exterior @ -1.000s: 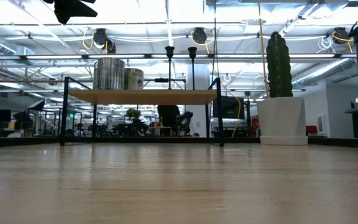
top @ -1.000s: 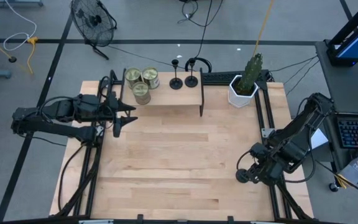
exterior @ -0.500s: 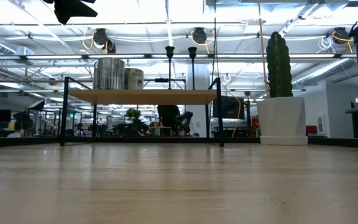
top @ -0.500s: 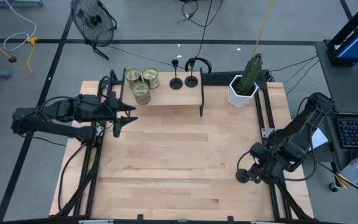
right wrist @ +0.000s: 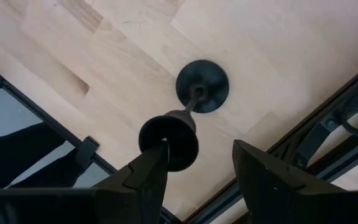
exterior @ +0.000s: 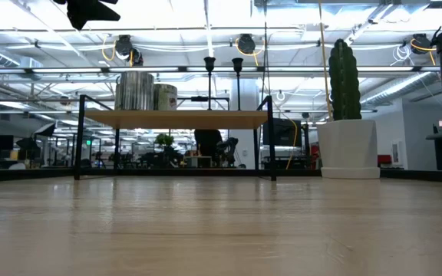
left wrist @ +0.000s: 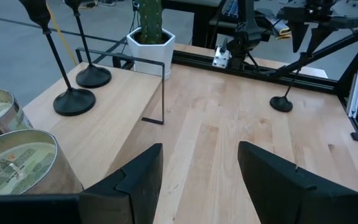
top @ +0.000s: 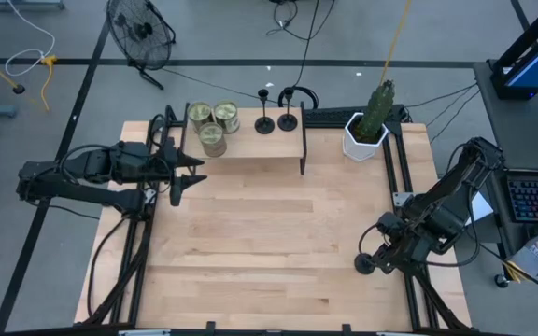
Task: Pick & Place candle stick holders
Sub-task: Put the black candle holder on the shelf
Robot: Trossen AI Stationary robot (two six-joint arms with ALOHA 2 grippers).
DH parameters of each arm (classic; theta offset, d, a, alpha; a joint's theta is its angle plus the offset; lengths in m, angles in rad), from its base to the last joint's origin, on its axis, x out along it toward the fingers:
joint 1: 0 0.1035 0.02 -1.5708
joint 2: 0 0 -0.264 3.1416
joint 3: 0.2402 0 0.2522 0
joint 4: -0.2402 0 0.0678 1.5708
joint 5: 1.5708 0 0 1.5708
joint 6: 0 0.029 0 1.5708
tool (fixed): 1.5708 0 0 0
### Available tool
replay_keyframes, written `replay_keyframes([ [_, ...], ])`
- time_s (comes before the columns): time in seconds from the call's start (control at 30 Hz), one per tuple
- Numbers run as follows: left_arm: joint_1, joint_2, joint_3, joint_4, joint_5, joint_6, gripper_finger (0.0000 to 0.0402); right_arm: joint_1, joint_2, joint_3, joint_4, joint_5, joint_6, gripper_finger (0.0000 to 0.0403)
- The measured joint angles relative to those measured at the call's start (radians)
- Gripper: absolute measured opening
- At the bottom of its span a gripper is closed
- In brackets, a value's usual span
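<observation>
Three black candle stick holders: two on the raised shelf (top: 250, 147), at (top: 264, 124) and (top: 288, 120), one on the counter (top: 250, 243) at (top: 366, 264). Three greenish-gold tins on the shelf, at (top: 200, 115), (top: 225, 117) and (top: 213, 138). One potted cactus (top: 370, 121). One floor fan (top: 140, 33). Two arms, each with one hand: left (top: 192, 173), right (top: 388, 252)

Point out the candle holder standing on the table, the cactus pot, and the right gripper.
candle holder on the table (right wrist: 202, 86), right wrist view, round base.
cactus pot (top: 362, 140), high view, white rim.
right gripper (right wrist: 197, 163), right wrist view, gap between open fingers.
</observation>
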Motion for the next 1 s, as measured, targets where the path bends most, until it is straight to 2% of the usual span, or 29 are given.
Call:
replay_keyframes([
  [0.33, 0.000, 0.000, 0.000, 0.000, 0.000, 0.001, 0.0216, 0.000, 0.000, -0.018, 0.004, 0.000, -0.003, 0.0171],
  [0.63, 0.000, 0.000, 0.000, 0.000, 0.000, 0.006, 0.0216, 0.000, -0.002, -0.107, 0.110, -0.002, 0.005, 0.0165],
  [0.8, 0.000, 0.000, 0.000, 0.000, 0.000, 0.006, 0.0216, -0.001, -0.007, -0.108, 0.109, 0.001, 0.005, 0.0121],
  [1.0, 0.000, 0.000, 0.000, 0.001, 0.000, 0.006, 0.0216, -0.023, -0.046, -0.111, 0.116, -0.004, 0.001, 0.0028],
])
